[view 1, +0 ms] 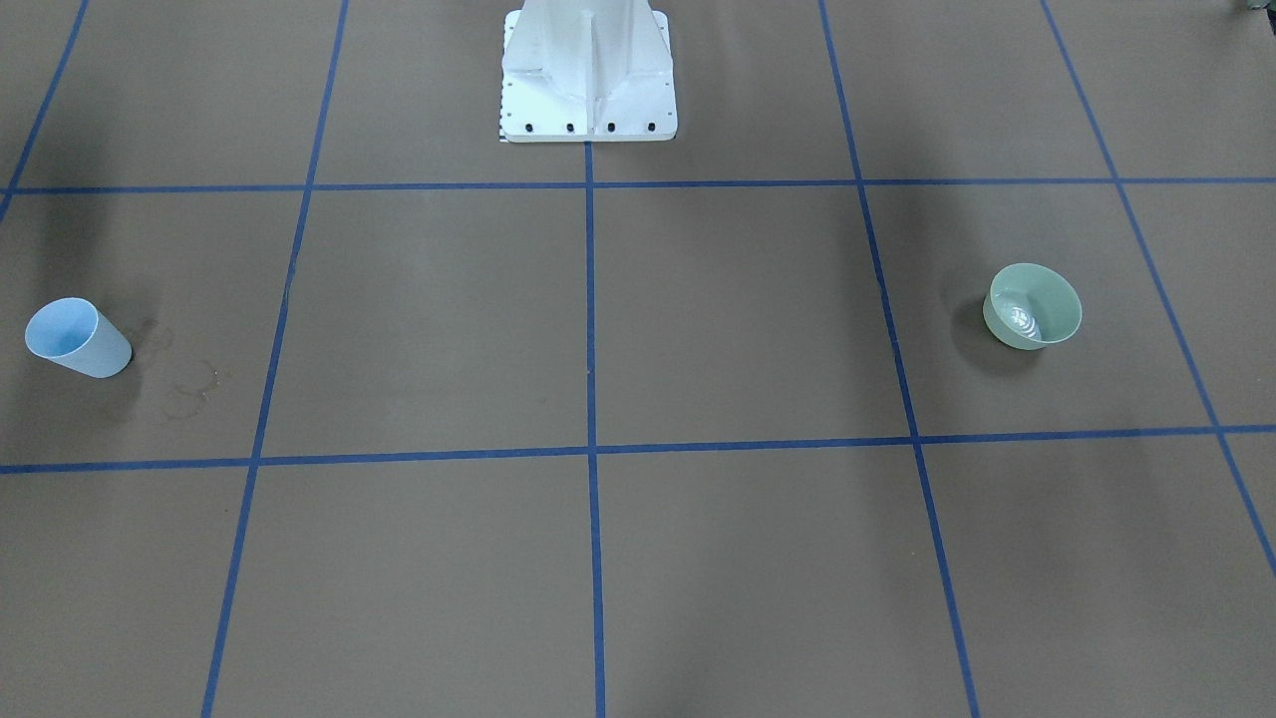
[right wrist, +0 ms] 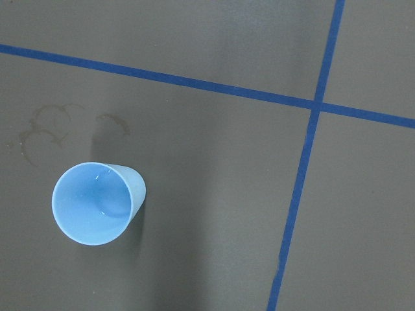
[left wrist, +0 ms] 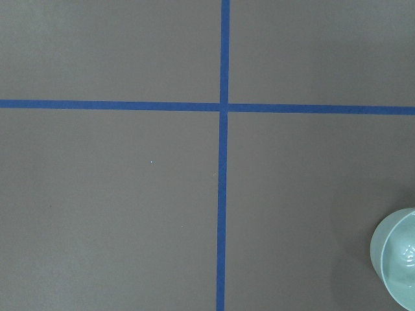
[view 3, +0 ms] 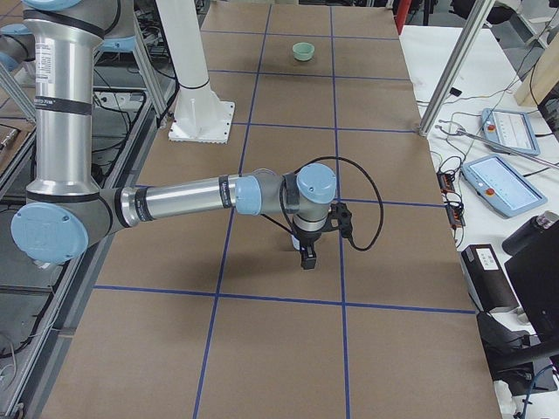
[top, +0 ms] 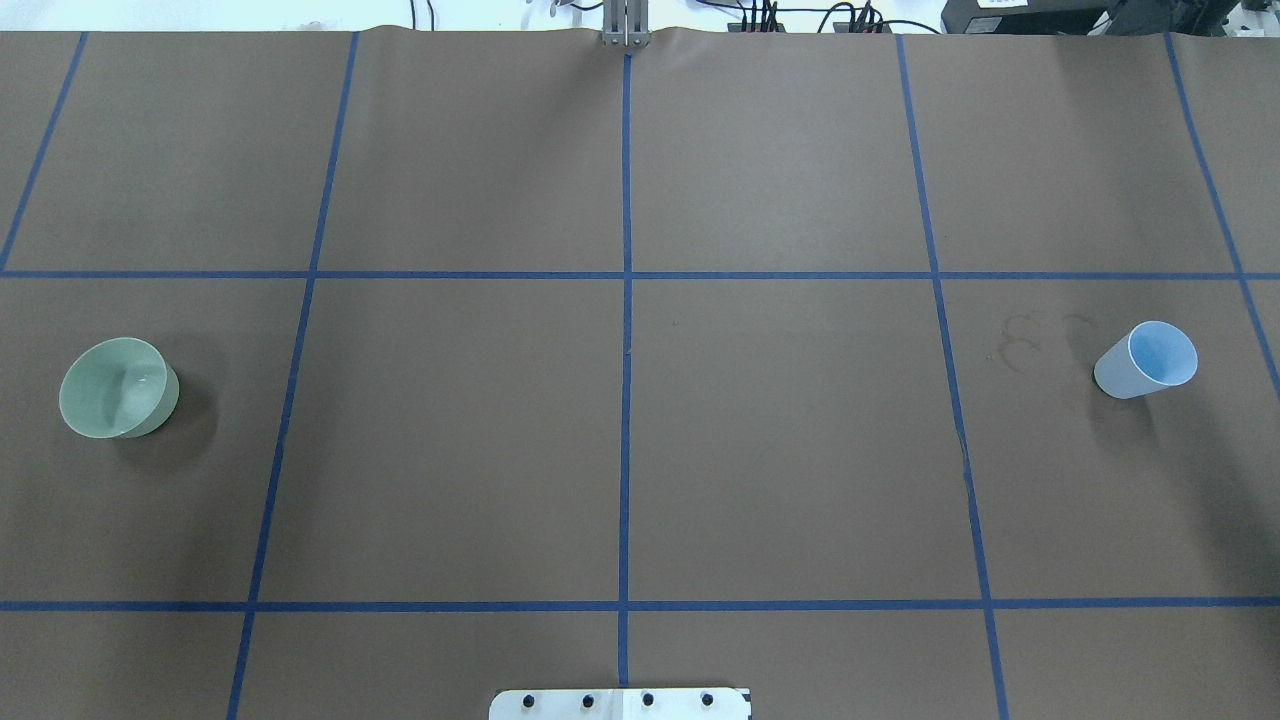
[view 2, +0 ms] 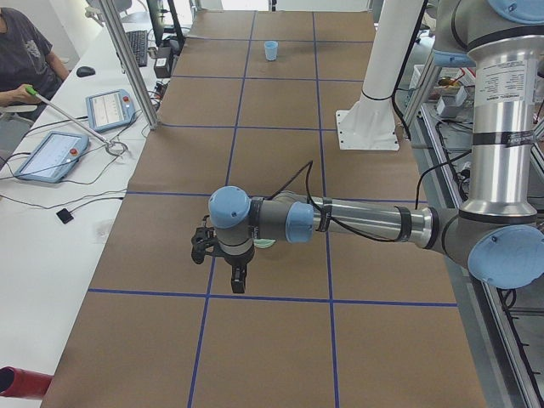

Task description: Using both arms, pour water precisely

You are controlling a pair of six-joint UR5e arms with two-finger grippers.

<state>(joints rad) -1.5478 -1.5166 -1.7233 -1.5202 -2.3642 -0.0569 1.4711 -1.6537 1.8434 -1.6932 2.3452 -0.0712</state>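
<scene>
A pale green bowl [view 1: 1032, 306] stands upright on the brown table [view 1: 738, 329] on my left side, with white glints of water [view 1: 1019, 319] in its bottom. The bowl [top: 118, 387] sits far left in the overhead view and cuts into the left wrist view's lower right corner [left wrist: 399, 262]. A light blue cup [top: 1147, 360] stands on my right side, and the right wrist view looks down into the cup [right wrist: 97, 202]. My left gripper [view 2: 235, 283] hangs to the outer side of the bowl, my right gripper [view 3: 307, 257] to the outer side of the cup. Both show only in the side views, so I cannot tell their state.
The white pedestal [view 1: 588, 90] stands at the table's robot side. Blue tape lines [top: 626, 400] form a grid. Faint dried ring stains [top: 1020, 340] lie beside the cup. A seated person [view 2: 21, 59] and control tablets [view 2: 47, 155] are at a side desk.
</scene>
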